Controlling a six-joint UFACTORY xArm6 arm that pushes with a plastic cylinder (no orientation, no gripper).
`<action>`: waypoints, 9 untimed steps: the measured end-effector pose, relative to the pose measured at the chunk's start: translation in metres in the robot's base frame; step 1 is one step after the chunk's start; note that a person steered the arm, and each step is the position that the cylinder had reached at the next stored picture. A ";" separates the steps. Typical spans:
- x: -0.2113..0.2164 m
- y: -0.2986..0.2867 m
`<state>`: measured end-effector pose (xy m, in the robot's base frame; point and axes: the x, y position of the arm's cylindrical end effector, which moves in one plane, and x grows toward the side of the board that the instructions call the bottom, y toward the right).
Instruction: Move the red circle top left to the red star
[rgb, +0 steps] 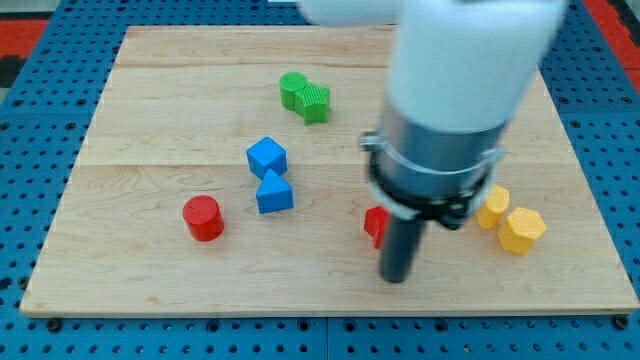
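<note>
Here my tip sits just beside the red star; no writing shows.

White blurred housing, grey collar, dark rod, my tip

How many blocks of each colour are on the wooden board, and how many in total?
Red: 2, the red circle and the red star, partly hidden behind the rod.
Blue: 2.
Green: 2.
Yellow: 2.
Total: 8 blocks.
</note>
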<state>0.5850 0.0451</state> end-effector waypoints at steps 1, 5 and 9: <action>-0.024 -0.044; -0.017 0.018; -0.095 -0.255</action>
<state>0.4905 -0.2102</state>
